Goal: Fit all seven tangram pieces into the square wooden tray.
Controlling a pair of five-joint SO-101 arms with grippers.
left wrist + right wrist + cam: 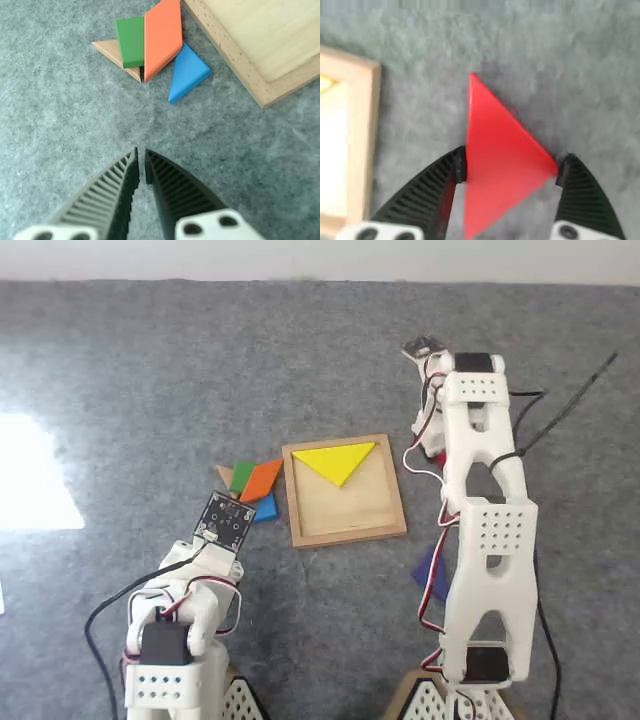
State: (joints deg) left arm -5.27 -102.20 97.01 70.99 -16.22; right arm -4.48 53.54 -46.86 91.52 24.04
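Counting seven pieces and one tray. One yellow triangle point(335, 460) sits inside the square wooden tray point(345, 525), along its far edge, centre of the high view.

Four pieces are clustered on the grey counter point(150, 390) just left of the tray: tan triangle point(112, 50), green piece point(131, 40), orange parallelogram point(162, 37), blue triangle point(187, 75). Green lies over the tan one. Blue touches the orange and sits just beside the tray's edge.

One purple piece point(428, 565) lies right of the tray, partly under the right arm point(490, 530).

One red triangle point(500, 160), flat and solid colour, is on the counter right of the tray's upper right corner. Right gripper point(512, 169) fingers are pinching it: one finger on its straight side, the other on the opposite corner, with the triangle's point sticking out past the fingertips.

Left gripper point(141, 162) is lower left of the tray, fingers pressed nearly together with nothing between them. The cluster is ahead of the tips, not touching.
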